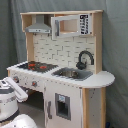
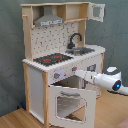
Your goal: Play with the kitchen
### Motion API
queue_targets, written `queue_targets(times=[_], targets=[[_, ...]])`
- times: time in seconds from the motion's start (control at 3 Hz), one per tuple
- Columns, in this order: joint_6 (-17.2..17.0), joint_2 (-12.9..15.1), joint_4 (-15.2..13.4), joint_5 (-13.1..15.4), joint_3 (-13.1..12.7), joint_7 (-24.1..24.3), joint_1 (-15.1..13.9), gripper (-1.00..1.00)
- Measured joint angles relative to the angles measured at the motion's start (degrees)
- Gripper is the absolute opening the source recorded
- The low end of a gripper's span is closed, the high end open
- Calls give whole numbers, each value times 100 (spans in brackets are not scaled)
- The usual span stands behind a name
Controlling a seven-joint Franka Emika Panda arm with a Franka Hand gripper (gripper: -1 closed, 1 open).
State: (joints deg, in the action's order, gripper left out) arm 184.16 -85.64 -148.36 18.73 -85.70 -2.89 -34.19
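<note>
The kitchen (image 2: 62, 60) stands on the wooden floor (image 2: 12, 120) against a grey backdrop, filling most of both exterior views. Treat it as rigid panel furniture: stiff, probably too heavy and tall for you to shift, and liable to rock if you push high up, so work only its moving parts

Oven door (image 2: 71, 102): in the second exterior view it hangs open, tilted outward from the front. It looks like a thin hinged panel with a clear window; take it by the top edge or handle, never the window, and swing it gently along its hinge

Arm (image 2: 102, 79): in the second exterior view it reaches in from the second exterior view's right, its tip at the front panel just below the stovetop (image 2: 52, 58)

Faucet (image 1: 84, 59): a slim black arch beside the sink (image 1: 72, 74), likely fragile under side load

Knobs (image 2: 56, 76): small, smooth, probably slippery; pinch squarely and twist lightly

Gripper (image 2: 78, 73): you cannot tell from either view whether it is released or clenched
</note>
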Motion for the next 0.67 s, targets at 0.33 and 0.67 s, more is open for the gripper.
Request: queue_targets(times=[0.33,0.67], targets=[[-317,-47,-58,-192,-56,-365,339,100],[-647,-94,-129,-390,-111,-751,708,100]])
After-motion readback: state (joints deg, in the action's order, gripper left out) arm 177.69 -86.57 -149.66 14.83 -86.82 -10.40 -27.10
